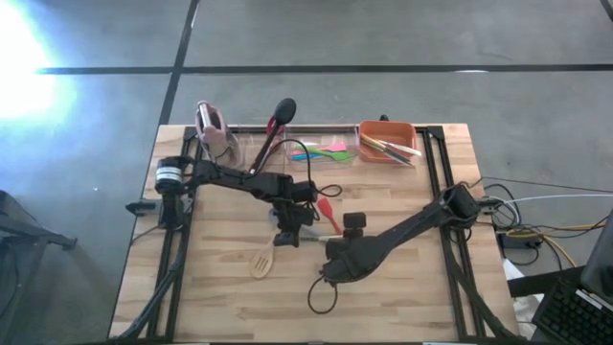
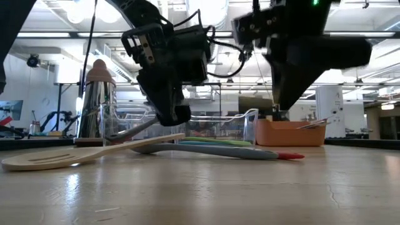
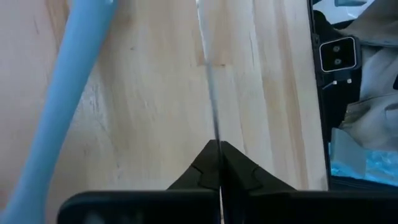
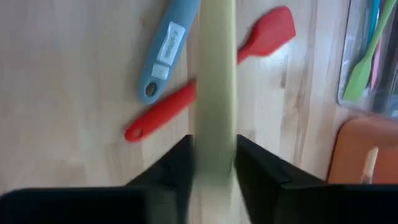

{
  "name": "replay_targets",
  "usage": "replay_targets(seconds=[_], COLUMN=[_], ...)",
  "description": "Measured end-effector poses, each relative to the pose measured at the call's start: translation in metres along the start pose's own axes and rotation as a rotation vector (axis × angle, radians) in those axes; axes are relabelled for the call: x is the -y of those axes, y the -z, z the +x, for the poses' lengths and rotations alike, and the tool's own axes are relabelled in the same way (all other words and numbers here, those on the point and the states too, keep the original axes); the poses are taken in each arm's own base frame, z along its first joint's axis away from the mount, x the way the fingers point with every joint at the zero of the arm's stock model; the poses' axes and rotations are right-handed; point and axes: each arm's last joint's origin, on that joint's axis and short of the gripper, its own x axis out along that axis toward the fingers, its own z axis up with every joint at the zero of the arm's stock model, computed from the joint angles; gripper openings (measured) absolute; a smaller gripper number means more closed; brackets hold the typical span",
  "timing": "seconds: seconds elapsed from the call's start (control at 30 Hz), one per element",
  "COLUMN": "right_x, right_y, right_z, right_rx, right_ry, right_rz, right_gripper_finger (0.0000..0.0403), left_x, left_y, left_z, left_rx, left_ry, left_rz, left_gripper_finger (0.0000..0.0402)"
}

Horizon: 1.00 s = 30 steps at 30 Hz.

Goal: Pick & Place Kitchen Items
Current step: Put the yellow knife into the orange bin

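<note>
a pale wooden worktop (image 1: 402,287) stands on a grey floor (image 1: 383,34). along its far edge sit a pink-topped rack (image 1: 213,129) at the left, a clear bin (image 1: 302,144) in the middle and a red-orange bin (image 1: 387,141) at the right. cables (image 1: 551,230) trail off the right side.

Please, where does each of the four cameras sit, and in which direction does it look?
High view: above the table, looking straight down; both arms show whole.
Low view: at table-top height, looking level across into the room; both arms hang in from above.
Left wrist view: on the left arm, facing the wood; the left gripper has its fingers shut on a thin silvery blade.
Right wrist view: on the right arm, facing the wood; the right gripper has a pale handle in it.
Shared: the high and right wrist views both show the red spatula.
</note>
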Motion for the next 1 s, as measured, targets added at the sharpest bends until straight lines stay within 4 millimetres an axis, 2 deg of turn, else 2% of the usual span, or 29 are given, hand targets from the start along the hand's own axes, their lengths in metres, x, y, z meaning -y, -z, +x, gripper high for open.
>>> replay_targets(seconds=[0.17, 0.33, 0.47, 0.6, 0.83, 1.0], right_x=[0.016, 0.030, 0.042, 0.056, 0.077, 0.080], right_y=[-0.002, -0.002, 0.003, 0.019, 0.071, 0.109], right_z=[-0.023, -0.047, -0.069, -0.097, -0.145, -0.158], right_rx=[-0.017, -0.019, 0.050, 0.127, 0.312, 0.466], right_ry=[0.093, 0.166, 0.129, 0.079, -0.007, -0.016], right_rz=[0.045, 0.103, 0.176, 0.273, 0.488, 0.599], right_gripper_finger=[0.0193, 0.0239, 0.0240, 0.0229, 0.0219, 0.0219], left_x=[0.003, 0.001, 0.001, 0.001, 0.000, -0.001], left_y=[-0.002, -0.001, -0.001, 0.000, -0.004, -0.006], left_z=[-0.001, -0.002, -0.001, -0.002, -0.002, -0.003], left_rx=[0.012, 0.007, 0.005, 0.003, 0.030, 0.053], left_ry=[0.030, 0.019, 0.017, 0.009, -0.013, -0.035], left_rz=[0.041, 0.030, 0.025, 0.028, 0.062, 0.078], left_gripper_finger=[0.0001, 0.0001, 0.0001, 0.0001, 0.0001, 0.0001])
